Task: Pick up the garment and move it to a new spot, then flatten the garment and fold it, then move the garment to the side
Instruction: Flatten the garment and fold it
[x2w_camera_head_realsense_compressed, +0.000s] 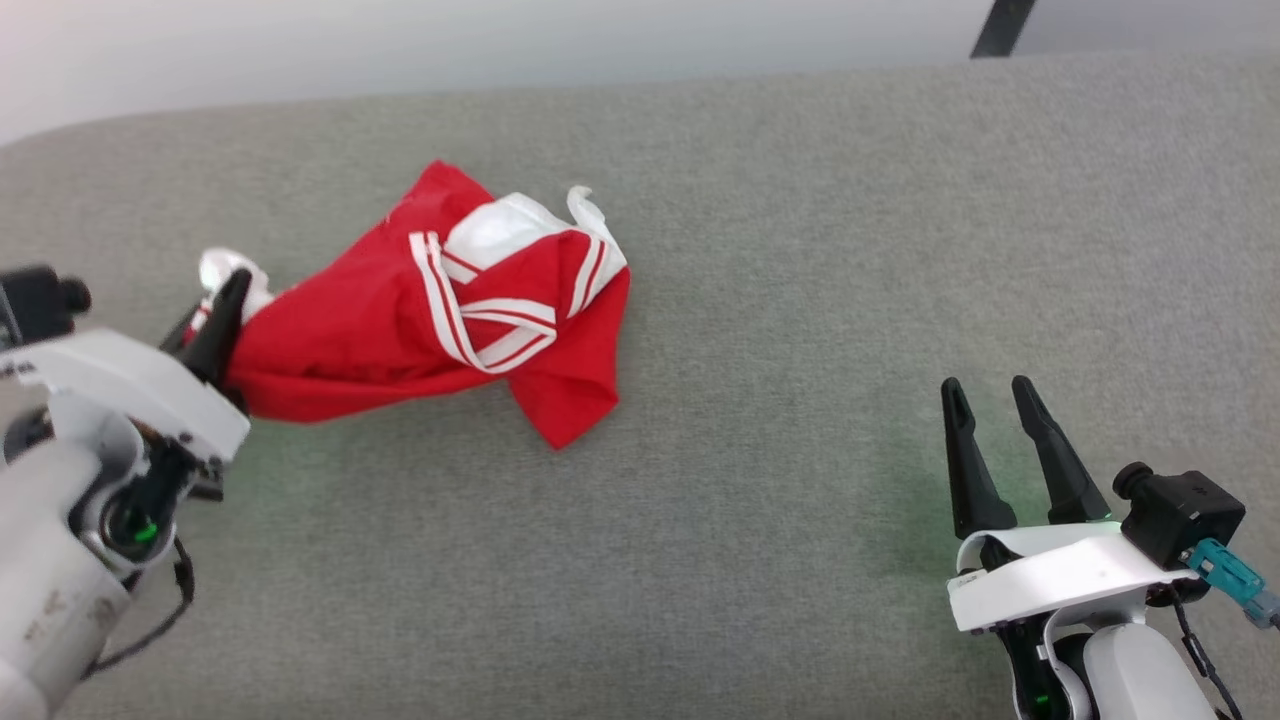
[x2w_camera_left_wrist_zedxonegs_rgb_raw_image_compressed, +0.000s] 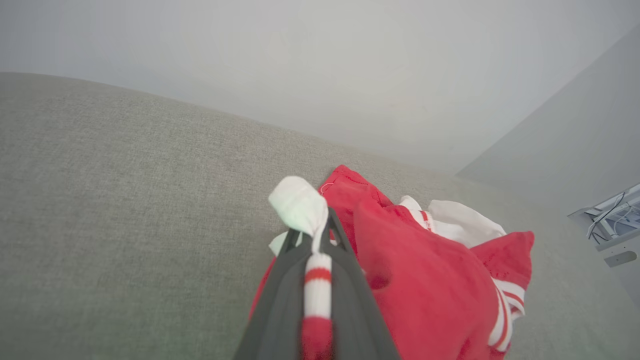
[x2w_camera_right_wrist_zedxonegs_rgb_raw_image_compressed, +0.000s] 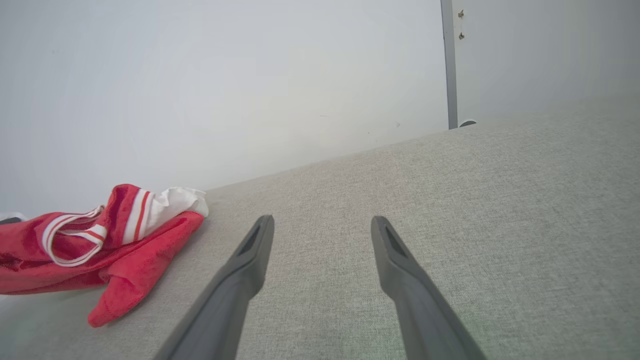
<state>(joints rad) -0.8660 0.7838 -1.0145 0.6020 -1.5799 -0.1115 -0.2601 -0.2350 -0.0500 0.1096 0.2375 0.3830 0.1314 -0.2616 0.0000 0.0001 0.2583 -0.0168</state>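
Head view: we see the left pincer (x2w_camera_head_realsense_compressed: 235, 290) clamped on a white sleeve end of the garment (x2w_camera_head_realsense_compressed: 400, 320), which lies crumpled left of centre on the grey bench (x2w_camera_head_realsense_compressed: 800, 250). The right pincer (x2w_camera_head_realsense_compressed: 985, 388) is apart, empty, well clear. Left wrist view: striped trim pinched between the fingers. Right wrist view: garment far left. We judge this is the pick-up step. Next calls for opening the left pincer and letting go of the garment.

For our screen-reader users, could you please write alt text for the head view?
The left gripper is shut on one end of a crumpled red jersey lying on a grey fabric surface. The right gripper is open at lower right, apart from it.
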